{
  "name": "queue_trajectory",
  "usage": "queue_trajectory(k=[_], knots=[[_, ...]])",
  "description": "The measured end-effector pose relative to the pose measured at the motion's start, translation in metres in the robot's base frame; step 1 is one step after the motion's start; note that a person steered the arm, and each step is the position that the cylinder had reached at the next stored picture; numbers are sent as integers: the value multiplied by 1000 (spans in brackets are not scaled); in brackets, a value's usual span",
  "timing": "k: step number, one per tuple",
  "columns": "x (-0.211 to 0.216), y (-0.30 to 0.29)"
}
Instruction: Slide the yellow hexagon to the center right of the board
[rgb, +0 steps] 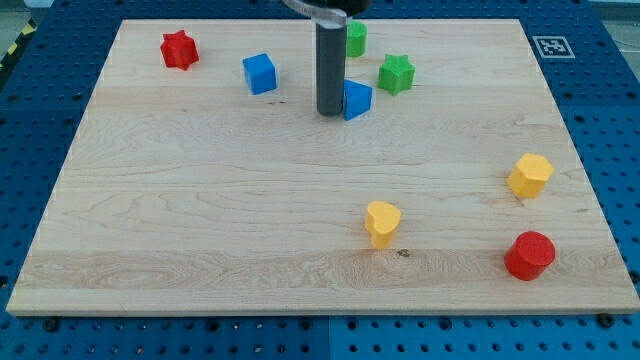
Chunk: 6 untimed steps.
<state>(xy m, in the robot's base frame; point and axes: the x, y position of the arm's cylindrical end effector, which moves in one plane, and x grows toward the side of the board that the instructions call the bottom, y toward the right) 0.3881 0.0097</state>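
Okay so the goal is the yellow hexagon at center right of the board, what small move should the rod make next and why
Probably a sizeable one. The yellow hexagon already sits near the view's right edge, about mid-height, while my tip rests far off at the view's top, beside the blue triangular block. I'd pull the tip back from that block toward the view's bottom and right, so nothing gets nudged.

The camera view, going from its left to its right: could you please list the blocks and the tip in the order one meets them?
Red star → blue cube → my tip → yellow heart → green star → red cylinder. I left out the blue triangular block and the green block behind the rod, which overlap the tip, and the yellow hexagon, level with the red cylinder.
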Motion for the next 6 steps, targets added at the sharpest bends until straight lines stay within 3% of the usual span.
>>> queue_trajectory(k=[3, 4, 5, 6], knots=[[111, -19], [75, 27], [71, 84], [98, 136]])
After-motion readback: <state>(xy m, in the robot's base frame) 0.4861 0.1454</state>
